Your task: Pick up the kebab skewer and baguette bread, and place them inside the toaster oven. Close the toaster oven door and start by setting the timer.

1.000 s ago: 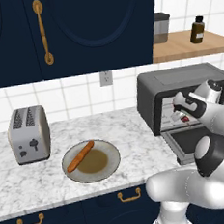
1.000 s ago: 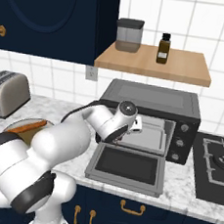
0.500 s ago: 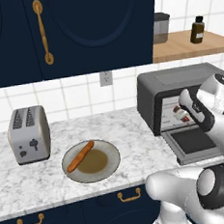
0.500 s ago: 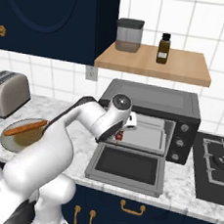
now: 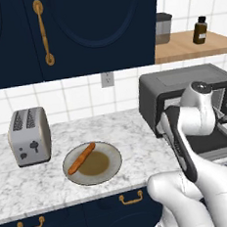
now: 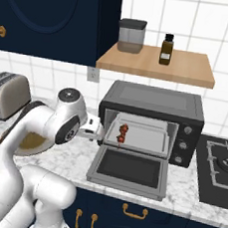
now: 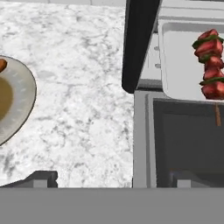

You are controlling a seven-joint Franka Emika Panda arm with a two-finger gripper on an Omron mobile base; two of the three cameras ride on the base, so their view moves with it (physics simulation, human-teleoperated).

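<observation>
gripper (image 6: 100, 133) backed out of toaster oven (image 6: 152, 121), wide open, empty; kebab skewer (image 6: 122, 133) inside.

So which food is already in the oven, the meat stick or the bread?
The kebab skewer: its red meat chunks sit on the tray inside the open toaster oven. The baguette bread lies on the plate.

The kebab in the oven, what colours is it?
Red chunks with thin green slices between, on the kebab; the hand view shows it best.

Base views flank toaster oven (image 6: 150, 122), hand view close above counter (image 7: 83, 96)
</observation>
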